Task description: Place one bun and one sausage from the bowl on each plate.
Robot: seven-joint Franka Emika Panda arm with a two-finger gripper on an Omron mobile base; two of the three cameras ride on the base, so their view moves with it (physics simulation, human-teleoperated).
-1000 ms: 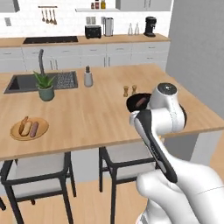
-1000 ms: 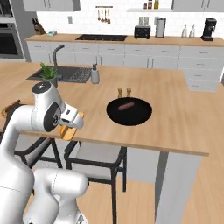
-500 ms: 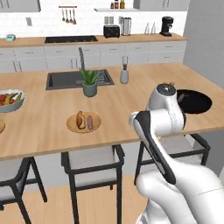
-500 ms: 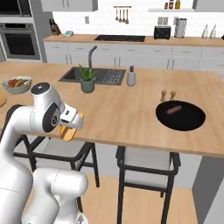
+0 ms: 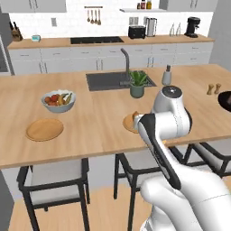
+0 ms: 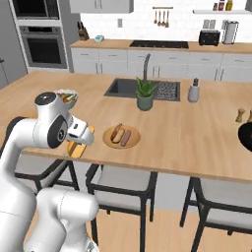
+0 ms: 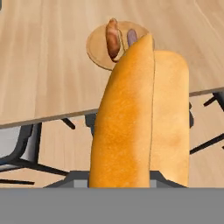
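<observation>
Hand view: two-finger gripper [image 7: 131, 186] pinched long golden split bun [image 7: 140, 118]; round wooden plate [image 5: 44, 129] with sausage and bun lay just beyond; transit jolts risked dropping it.

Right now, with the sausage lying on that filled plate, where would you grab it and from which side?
Across its middle, from straight above. The sausage lies flat on the plate with the bun close alongside, so closing across its narrow width looks safest, though the gap on the bun's side is slim.
</observation>
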